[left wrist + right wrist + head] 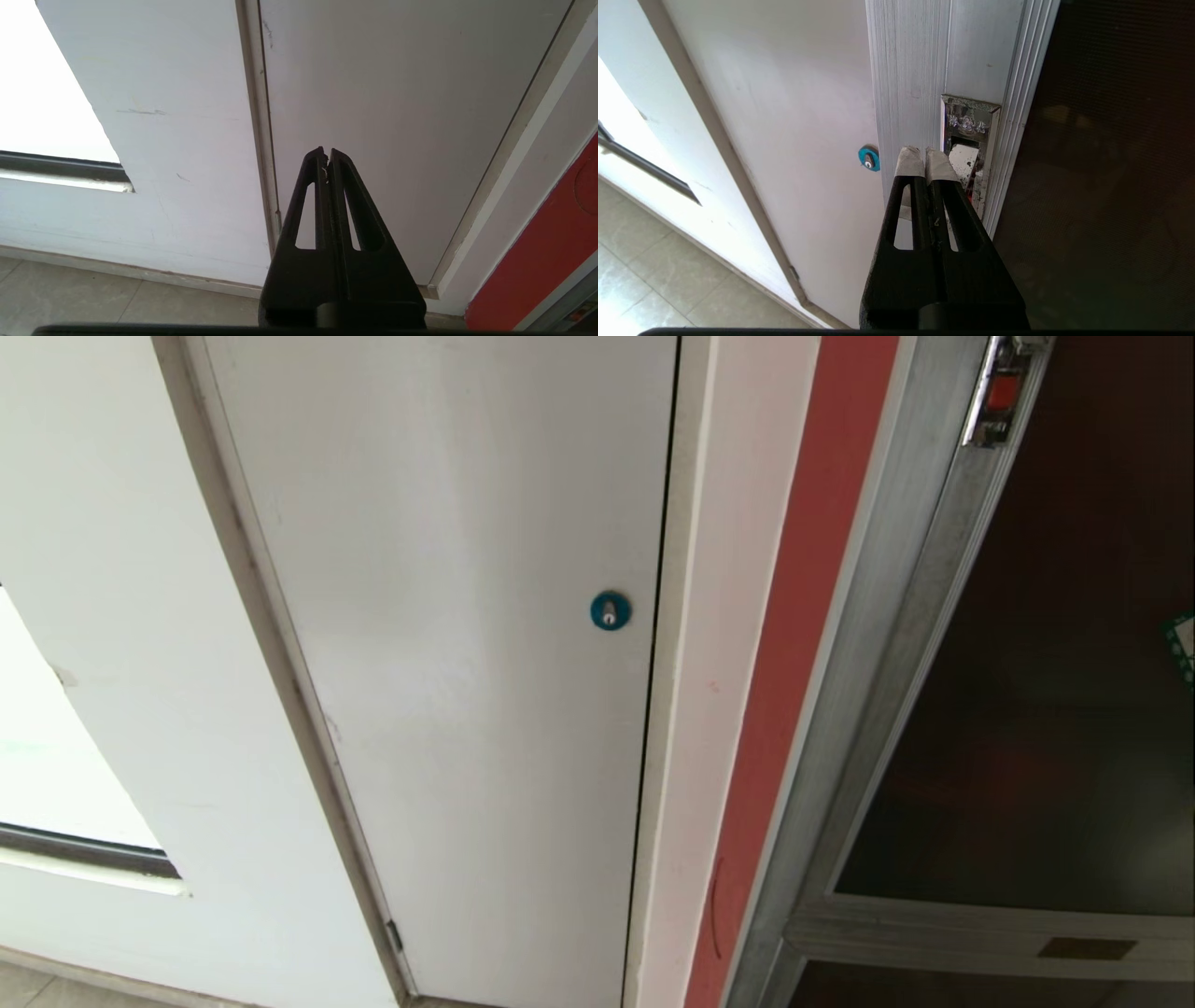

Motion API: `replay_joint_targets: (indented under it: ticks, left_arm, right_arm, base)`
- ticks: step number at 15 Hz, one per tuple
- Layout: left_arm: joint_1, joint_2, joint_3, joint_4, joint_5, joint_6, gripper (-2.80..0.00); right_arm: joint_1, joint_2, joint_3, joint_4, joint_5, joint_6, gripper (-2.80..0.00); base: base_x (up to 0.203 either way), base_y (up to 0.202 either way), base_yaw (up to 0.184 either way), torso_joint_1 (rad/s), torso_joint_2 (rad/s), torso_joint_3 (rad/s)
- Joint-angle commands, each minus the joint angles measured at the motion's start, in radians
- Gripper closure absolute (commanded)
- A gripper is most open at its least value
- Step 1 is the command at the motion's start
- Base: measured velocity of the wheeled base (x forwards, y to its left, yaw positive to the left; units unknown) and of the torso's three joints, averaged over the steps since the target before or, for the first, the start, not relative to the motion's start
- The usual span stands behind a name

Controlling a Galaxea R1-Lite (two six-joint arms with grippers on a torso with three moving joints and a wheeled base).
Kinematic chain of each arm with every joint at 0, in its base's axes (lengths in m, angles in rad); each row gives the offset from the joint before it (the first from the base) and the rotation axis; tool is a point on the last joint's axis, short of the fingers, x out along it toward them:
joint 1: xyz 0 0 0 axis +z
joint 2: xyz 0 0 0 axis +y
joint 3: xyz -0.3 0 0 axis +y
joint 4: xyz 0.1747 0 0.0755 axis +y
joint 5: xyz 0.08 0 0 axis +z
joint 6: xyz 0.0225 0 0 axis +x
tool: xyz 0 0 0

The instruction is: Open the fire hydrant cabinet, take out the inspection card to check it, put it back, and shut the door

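Note:
The fire hydrant cabinet's silver metal frame (896,644) runs down the right of the head view, with the dark glass door (1046,728) beside it and a red latch (1001,390) at the top. In the right wrist view my right gripper (924,154) is shut, its taped fingertips (909,162) close in front of the silver frame (915,84), just beside the chrome latch recess (969,149); nothing is held. The dark door glass (1111,186) looks closed. My left gripper (326,154) is shut and empty, low before the white panel door. The inspection card is out of view.
A plain white panel door (467,663) with a round blue lock (610,610) stands left of the cabinet, with a red wall strip (803,616) between them. A window opening (56,784) is at far left. Tiled floor (644,289) lies below.

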Motion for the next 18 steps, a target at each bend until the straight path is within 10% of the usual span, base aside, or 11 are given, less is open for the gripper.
replay_joint_targets:
  ticks: [1,18]
  left_arm:
    - [0.000,0.001,0.006,-0.001,0.000,-0.001,0.00]
    - [0.000,0.000,0.006,-0.001,0.000,0.000,0.00]
  right_arm:
    - [0.000,0.011,0.000,0.001,-0.002,0.001,0.00]
    - [-0.004,-0.001,0.035,0.004,-0.027,0.010,0.00]
  base:
    - [0.000,0.000,0.000,0.000,0.00,0.000]
    - [0.000,0.000,0.000,0.000,0.00,0.000]
